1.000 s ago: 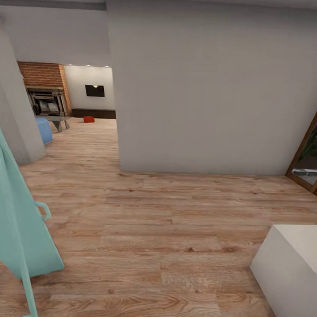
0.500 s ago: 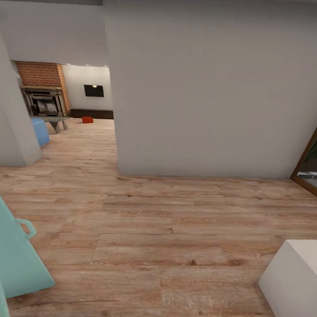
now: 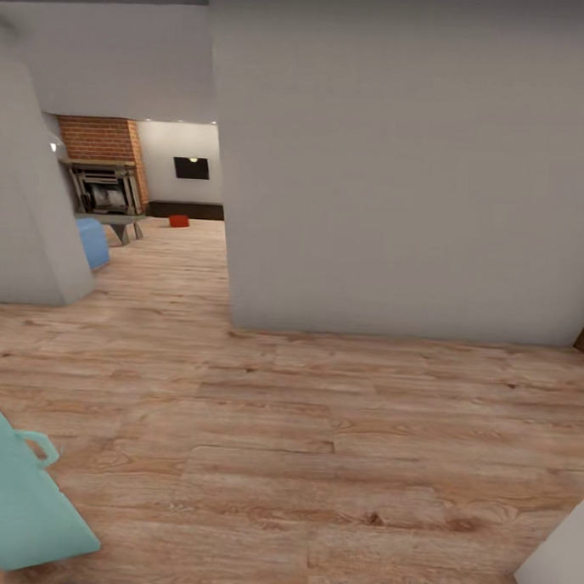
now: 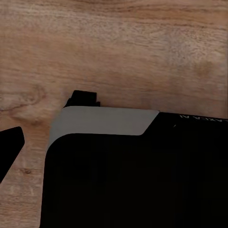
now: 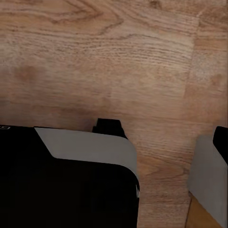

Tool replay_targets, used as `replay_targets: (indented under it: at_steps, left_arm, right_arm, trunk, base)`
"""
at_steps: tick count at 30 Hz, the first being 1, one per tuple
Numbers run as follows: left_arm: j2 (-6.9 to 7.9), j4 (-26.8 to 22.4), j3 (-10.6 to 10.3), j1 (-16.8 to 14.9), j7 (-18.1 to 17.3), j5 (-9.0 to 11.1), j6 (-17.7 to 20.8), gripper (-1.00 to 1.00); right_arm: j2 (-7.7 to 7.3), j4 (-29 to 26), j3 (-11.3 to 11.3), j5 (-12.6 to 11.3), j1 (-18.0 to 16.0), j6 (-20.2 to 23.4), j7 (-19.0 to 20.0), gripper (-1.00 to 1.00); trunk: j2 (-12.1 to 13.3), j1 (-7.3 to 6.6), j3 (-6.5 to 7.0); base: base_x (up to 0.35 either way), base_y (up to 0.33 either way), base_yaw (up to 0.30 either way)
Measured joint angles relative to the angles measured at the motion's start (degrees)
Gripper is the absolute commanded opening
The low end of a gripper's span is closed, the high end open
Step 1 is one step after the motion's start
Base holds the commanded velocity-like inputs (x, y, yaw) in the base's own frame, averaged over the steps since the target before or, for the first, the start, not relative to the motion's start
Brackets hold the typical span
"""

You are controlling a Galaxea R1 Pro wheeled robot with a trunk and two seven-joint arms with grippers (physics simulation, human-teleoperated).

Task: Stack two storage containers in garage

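Note:
One orange-red storage container (image 3: 179, 221) sits far off on the light wood floor of the living room (image 3: 160, 193), seen through the opening on the left of the head view. I am in a hallway some way short of it. In the left wrist view a dark fingertip (image 4: 9, 148) shows at the edge over the plank floor, beside my black and grey base (image 4: 142, 180). In the right wrist view a dark tip (image 5: 221, 140) shows at the edge next to the base (image 5: 61, 190). Neither view shows whether the jaws stand open or shut.
A wide grey wall (image 3: 399, 178) blocks the way straight ahead and a wall pillar (image 3: 32, 221) flanks the opening. Beyond are a brick fireplace (image 3: 105, 186), wall TV (image 3: 191, 168), blue sofa (image 3: 92, 241) and glass table (image 3: 121, 223). A teal object (image 3: 19, 501) stands lower left, a white box corner (image 3: 560, 567) lower right.
The whole head view has shifted as I move: the teal object and the white box have slid toward the bottom corners, and the wood-framed door at the right has almost left the picture.

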Motion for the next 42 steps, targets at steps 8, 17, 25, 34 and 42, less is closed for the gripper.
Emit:
replay_targets:
  at_steps: [8, 17, 25, 34, 42]
  left_arm:
    - [0.00, 0.01, 0.00, 0.01, 0.00, 0.00, 0.00, 1.00]
    - [0.00, 0.01, 0.00, 0.02, 0.00, 0.00, 0.00, 1.00]
    - [0.00, 0.01, 0.00, -0.01, 0.00, 0.00, 0.00, 1.00]
    - [0.00, 0.01, -0.03, -0.01, -0.01, 0.00, 0.00, 1.00]
    - [0.00, 0.01, -0.03, 0.01, 0.00, 0.00, -0.02, 1.00]
  right_arm:
    - [-0.29, 0.00, -0.02, -0.17, 0.00, -0.01, 0.00, 1.00]
    - [-0.43, 0.00, -0.08, -0.18, 0.01, -0.02, 0.00, 1.00]
    - [-0.44, 0.00, -0.09, -0.18, 0.01, -0.02, 0.00, 1.00]
    - [-0.31, 0.00, -0.09, -0.26, 0.01, 0.12, 0.00, 1.00]
    - [-0.16, 0.00, -0.09, -0.27, 0.01, 0.24, 0.00, 1.00]
  trunk:
    - [0.00, 0.00, 0.00]
    - [0.00, 0.00, 0.00]
    - [0.00, 0.00, 0.00]
    - [0.00, 0.00, 0.00]
    - [0.00, 0.00, 0.00]
  base:
    - [0.323, 0.000, 0.228]
    - [0.323, 0.000, 0.015]
    - [0.323, 0.000, 0.000]
    - [0.323, 0.000, 0.000]
    - [0.323, 0.000, 0.000]
